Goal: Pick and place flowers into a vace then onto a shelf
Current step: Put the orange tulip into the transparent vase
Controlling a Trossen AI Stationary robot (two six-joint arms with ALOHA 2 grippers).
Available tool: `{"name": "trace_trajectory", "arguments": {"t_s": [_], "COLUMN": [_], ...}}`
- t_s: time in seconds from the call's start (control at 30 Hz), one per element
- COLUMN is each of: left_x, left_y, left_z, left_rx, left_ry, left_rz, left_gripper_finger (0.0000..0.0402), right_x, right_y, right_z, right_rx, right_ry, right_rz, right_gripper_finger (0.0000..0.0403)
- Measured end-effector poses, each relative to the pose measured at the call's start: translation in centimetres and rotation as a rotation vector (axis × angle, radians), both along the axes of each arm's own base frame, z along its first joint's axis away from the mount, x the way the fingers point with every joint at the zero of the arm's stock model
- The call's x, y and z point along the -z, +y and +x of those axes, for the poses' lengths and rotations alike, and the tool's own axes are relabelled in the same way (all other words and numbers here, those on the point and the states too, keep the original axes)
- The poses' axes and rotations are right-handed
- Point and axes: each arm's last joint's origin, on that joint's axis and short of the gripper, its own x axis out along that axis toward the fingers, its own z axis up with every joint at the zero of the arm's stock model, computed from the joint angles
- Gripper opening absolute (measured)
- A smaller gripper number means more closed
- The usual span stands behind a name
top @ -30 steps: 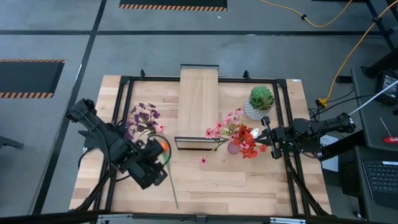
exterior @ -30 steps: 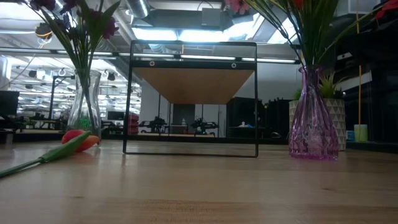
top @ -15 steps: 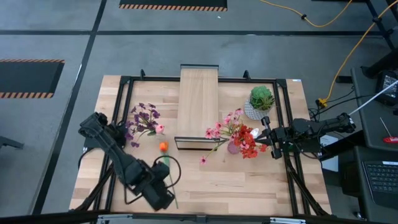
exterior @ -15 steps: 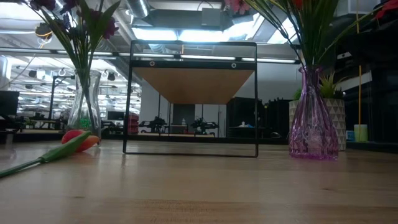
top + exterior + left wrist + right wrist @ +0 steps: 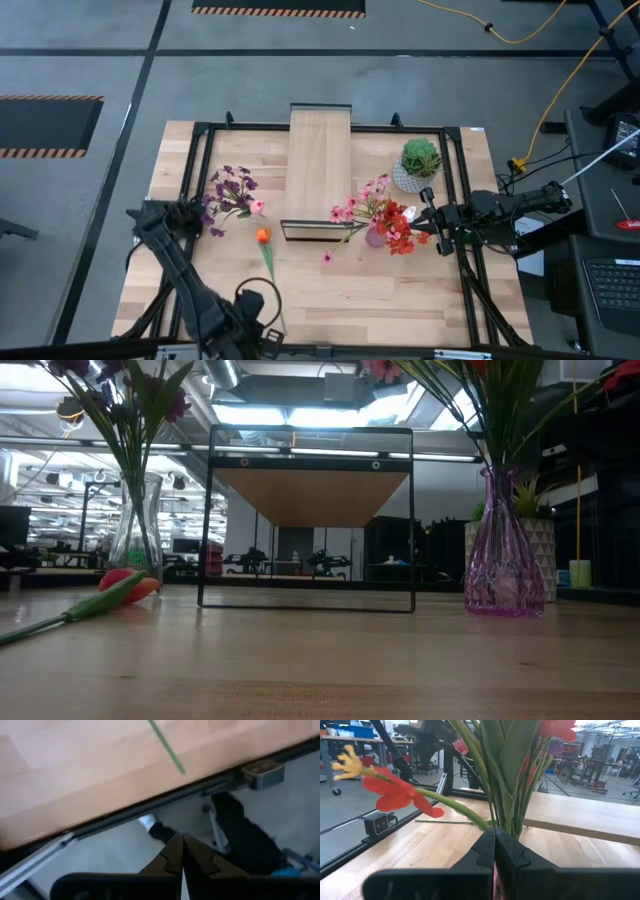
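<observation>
— Where the counter ends at its near edge, what is the left pincer doing?

— It hangs past that edge over the floor, fingers pressed together and holding nothing. The green stem's tip lies on the wood just inside the edge.

— And that stem belongs to?

— The orange tulip. It lies flat on the counter, bloom toward the far side, stem running back toward the near edge.

— Farther in?

— On the left, the purple cluster and a pink tulip stand in a clear vase, near the orange bloom. On the right, pink blossoms and red blooms stand in a purple vase.

— The right pincer?

— Shut and empty, level with the purple vase and pointing at its stems, just beside them.

— Beyond that?

— The shelf sits mid-counter, running to the far edge, its top bare. A green plant in a white pot stands to the right of it, behind the purple vase.
</observation>
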Motion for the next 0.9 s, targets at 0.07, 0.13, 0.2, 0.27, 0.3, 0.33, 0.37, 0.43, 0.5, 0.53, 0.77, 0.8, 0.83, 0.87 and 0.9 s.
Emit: {"name": "trace_trajectory", "arguments": {"t_s": [0.07,0.13,0.2,0.27,0.3,0.33,0.37,0.43,0.5,0.53,0.77,0.8,0.83,0.87,0.9], "left_x": [0.8,1.7,2.6,3.5,3.7,4.0,4.2,4.8,5.2,5.4,6.4,6.6,6.7,6.9,7.0], "left_y": [-0.6,-0.9,-1.0,-0.8,-0.6,-0.4,-0.2,0.0,0.3,0.5,1.9,2.2,2.4,2.6,2.8], "left_z": [0.1,0.1,-0.1,-0.3,-0.4,-0.4,-0.3,-0.1,0.4,0.7,2.7,2.8,2.9,3.0,3.1], "left_rx": [-0.029,-0.048,-0.076,-0.119,-0.143,-0.165,-0.181,-0.205,-0.217,-0.226,-0.237,-0.234,-0.233,-0.227,-0.219], "left_ry": [-0.018,-0.008,0.039,0.081,0.095,0.103,0.103,0.086,0.048,0.033,0.021,0.024,0.029,0.032,0.034], "left_rz": [0.037,0.069,0.12,0.19,0.226,0.26,0.289,0.355,0.405,0.418,0.504,0.512,0.523,0.534,0.546], "left_gripper_finger": [0.0001,0.0002,0.0002,0.0003,0.0003,0.0003,0.0003,0.0004,0.0004,0.0004,0.0004,0.0004,0.0004,0.0004,0.0004], "right_x": [0.0,0.0,0.0,0.0,0.0,0.0,0.0,0.0,0.0,0.0,0.0,0.0,0.0,0.0,0.0], "right_y": [0.0,0.0,0.0,0.0,0.0,0.0,0.0,0.0,0.0,0.0,0.0,0.0,0.0,0.0,0.0], "right_z": [0.0,0.0,0.0,0.0,0.0,0.0,0.0,0.0,0.0,0.0,0.0,0.0,0.0,0.0,0.0], "right_rx": [0.0,-0.001,-0.001,-0.001,-0.001,-0.001,-0.001,-0.001,-0.001,-0.001,-0.001,-0.001,-0.001,-0.001,-0.001], "right_ry": [0.001,0.001,0.0,0.0,0.0,-0.001,-0.001,-0.001,-0.001,-0.001,-0.001,-0.001,-0.001,-0.001,-0.001], "right_rz": [0.004,0.003,0.001,0.0,-0.001,-0.002,-0.003,-0.003,-0.003,-0.003,-0.003,-0.003,-0.003,-0.003,-0.003], "right_gripper_finger": [0.001,0.001,0.001,0.001,0.001,0.001,0.001,0.001,0.001,0.001,0.001,0.001,0.001,0.001,0.001]}}
